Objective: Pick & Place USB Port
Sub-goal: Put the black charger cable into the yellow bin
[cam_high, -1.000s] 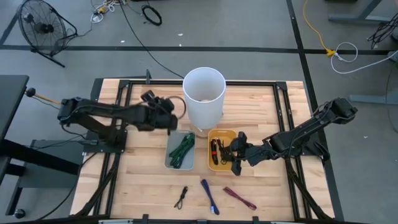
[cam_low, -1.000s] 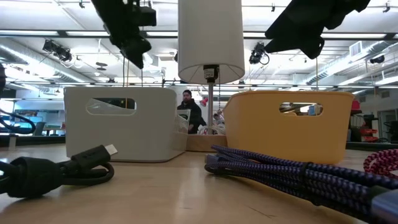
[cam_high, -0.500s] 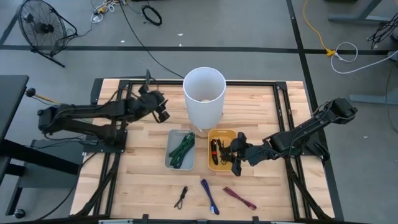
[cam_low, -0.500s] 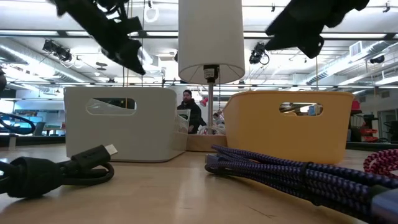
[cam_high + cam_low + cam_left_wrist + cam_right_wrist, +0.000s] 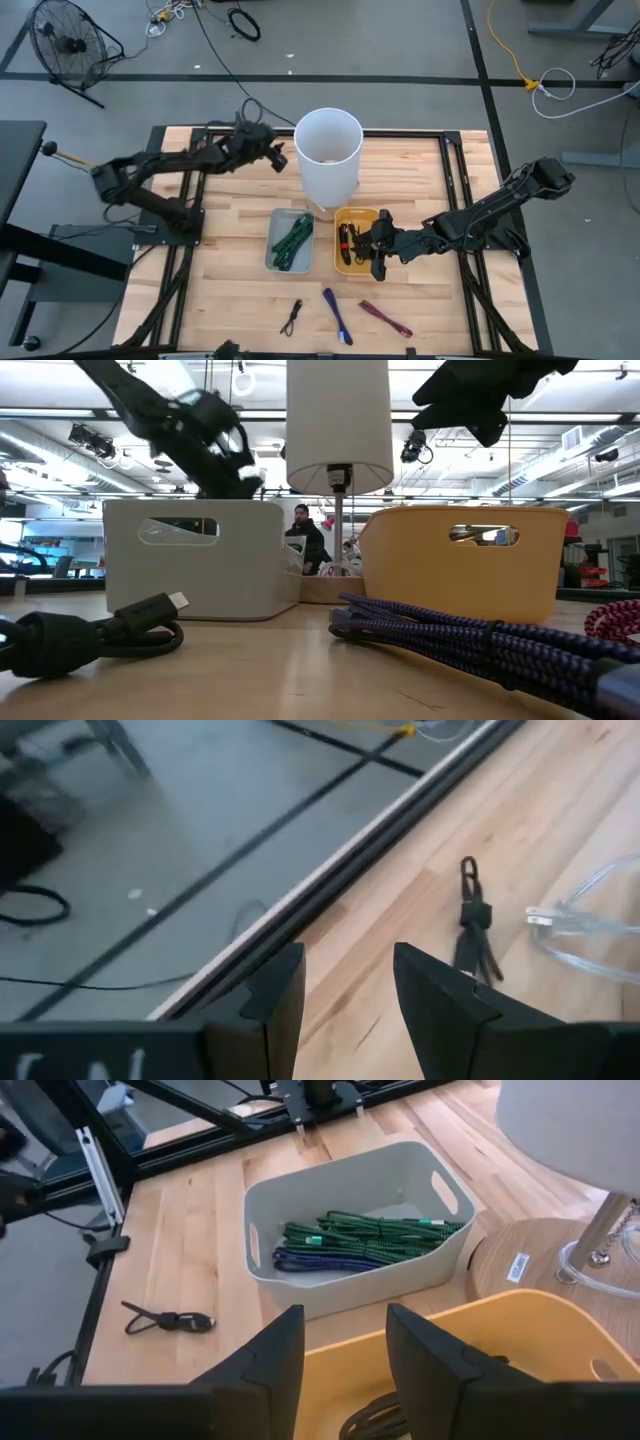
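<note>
High view: three loose cables (image 5: 338, 315) lie along the table's (image 5: 420, 175) near edge; beyond, right jaws (image 5: 378, 247) hang open and empty over the yellow bin (image 5: 357, 241). Farthest, left jaws (image 5: 276, 157) stand open, empty, beside the white lamp (image 5: 328, 152).

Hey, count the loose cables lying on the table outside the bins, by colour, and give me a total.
Black cable: 2
Blue cable: 1
Maroon cable: 1
Total: 4

Bright even overhead light, soft shadows; low view's left arm (image 5: 190, 445) motion-blurred, foreground soft.
</note>
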`<state>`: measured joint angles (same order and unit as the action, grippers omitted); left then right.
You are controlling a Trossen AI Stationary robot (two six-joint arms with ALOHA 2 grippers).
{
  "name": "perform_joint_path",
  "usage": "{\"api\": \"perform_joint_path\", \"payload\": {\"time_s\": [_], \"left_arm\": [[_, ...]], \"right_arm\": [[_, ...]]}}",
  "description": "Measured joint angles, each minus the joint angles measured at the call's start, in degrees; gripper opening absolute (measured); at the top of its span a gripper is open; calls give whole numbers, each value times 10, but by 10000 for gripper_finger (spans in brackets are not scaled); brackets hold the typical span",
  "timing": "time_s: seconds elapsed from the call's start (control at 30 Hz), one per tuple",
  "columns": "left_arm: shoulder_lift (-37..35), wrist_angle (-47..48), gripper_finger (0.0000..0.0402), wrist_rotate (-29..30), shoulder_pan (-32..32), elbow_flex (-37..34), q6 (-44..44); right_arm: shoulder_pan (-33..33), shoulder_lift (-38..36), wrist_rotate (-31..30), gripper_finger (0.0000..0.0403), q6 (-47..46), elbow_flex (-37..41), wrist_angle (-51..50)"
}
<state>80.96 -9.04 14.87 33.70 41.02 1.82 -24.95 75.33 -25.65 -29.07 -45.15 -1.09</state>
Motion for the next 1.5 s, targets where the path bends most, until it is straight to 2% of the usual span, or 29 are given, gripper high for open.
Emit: {"api": "perform_joint_path", "payload": {"time_s": [0.13,0.4,0.63,1.0,1.23,1.37,1.5], "left_arm": [[81,-7,160,-72,19,45,-2],[218,-1,155,-88,22,139,4],[291,22,141,-122,19,207,4],[323,46,140,-185,-11,239,10],[324,58,140,-177,-18,239,19],[329,80,140,-136,-17,238,23],[331,77,140,-142,-16,239,23]], "right_arm": [[1,0,2,141,0,0,1],[1,0,11,141,0,0,5],[1,0,12,141,0,0,3],[1,0,12,141,0,0,2],[1,0,12,141,-2,0,2],[1,0,12,141,-2,1,2],[1,0,12,141,-2,1,2]]}}
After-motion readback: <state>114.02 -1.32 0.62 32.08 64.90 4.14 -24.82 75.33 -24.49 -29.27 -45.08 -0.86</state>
